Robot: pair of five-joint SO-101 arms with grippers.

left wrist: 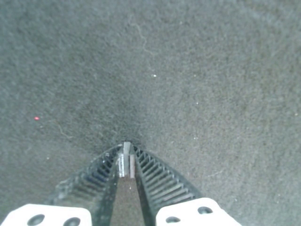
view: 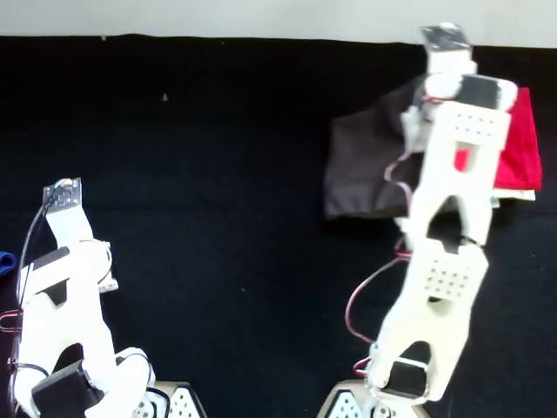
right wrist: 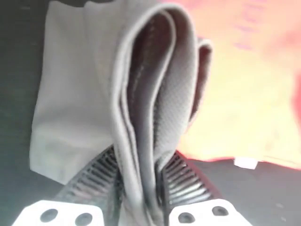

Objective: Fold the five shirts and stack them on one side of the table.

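Observation:
A dark grey shirt [view: 365, 165] lies folded at the far right of the black table, overlapping a red shirt [view: 520, 148] that rests on a white layer [view: 515, 197]. My right arm [view: 452, 174] stretches over this pile. In the right wrist view my right gripper [right wrist: 141, 165] is shut on a bunched fold of the grey shirt [right wrist: 155, 70], with the red shirt [right wrist: 244, 103] just beyond it. My left gripper [left wrist: 125, 146] is shut with nothing in it, just above bare black cloth. The left arm [view: 65, 296] sits at the near left.
A bit of blue fabric [view: 5, 261] shows at the table's left edge. The black table cloth [view: 200, 157] spreads bare between the two arms. A pale wall strip [view: 261, 16] runs behind the far edge.

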